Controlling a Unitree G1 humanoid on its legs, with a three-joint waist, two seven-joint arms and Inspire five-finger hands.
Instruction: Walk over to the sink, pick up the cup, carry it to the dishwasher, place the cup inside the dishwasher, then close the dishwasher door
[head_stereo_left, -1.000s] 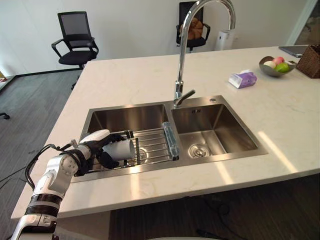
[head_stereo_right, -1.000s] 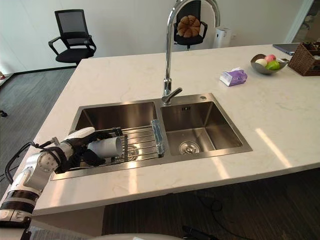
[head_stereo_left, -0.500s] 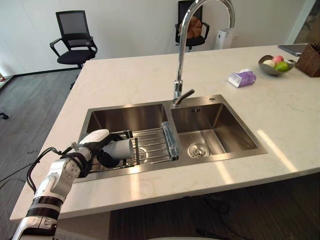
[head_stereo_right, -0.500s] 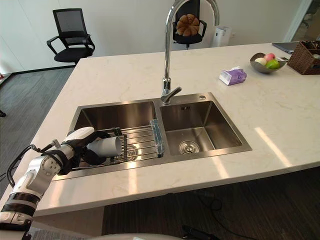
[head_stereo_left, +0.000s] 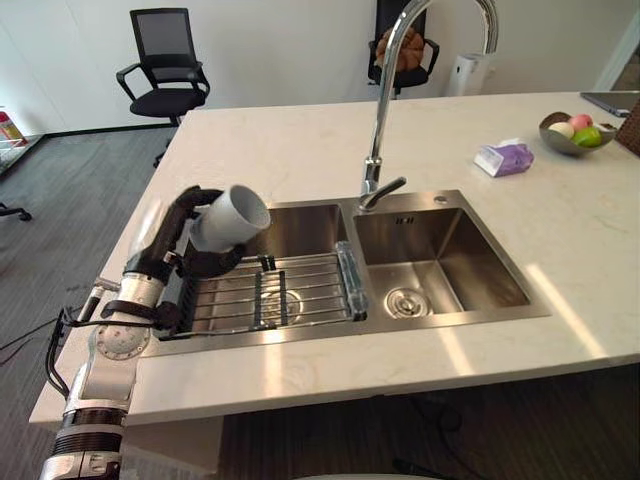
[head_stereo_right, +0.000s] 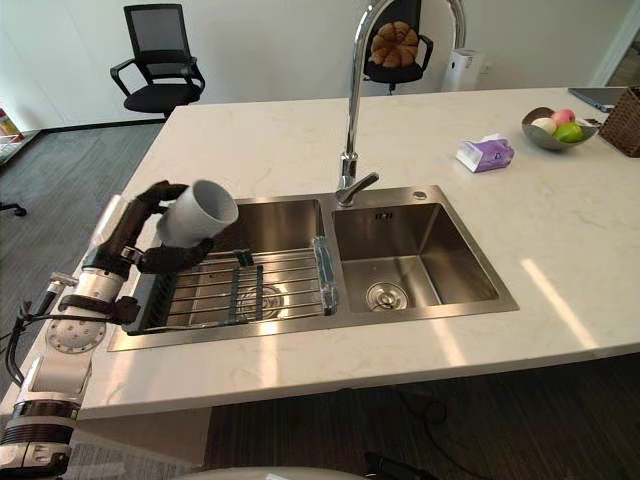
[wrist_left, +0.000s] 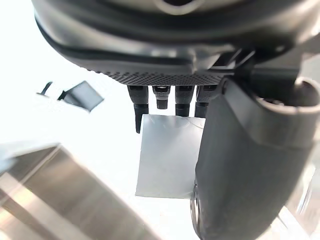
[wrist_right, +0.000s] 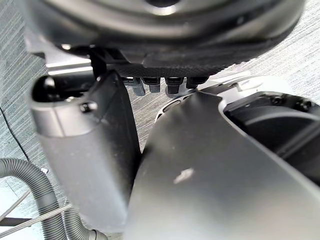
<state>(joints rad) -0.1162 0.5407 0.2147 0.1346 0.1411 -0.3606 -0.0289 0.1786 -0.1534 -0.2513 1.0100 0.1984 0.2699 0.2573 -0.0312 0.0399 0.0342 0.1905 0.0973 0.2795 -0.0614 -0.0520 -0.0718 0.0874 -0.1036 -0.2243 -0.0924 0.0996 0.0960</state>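
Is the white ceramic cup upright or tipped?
Tipped: white ceramic cup lies mouth sideways in the left hand above the steel sink.

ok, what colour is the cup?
The cup is white; it shows best in the right eye view.

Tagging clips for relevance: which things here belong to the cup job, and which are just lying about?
Job: white ceramic cup, held in the left hand; stainless steel double sink.
Lying about: wire drying rack, chrome tap, purple tissue pack, metal fruit bowl, black office chair.
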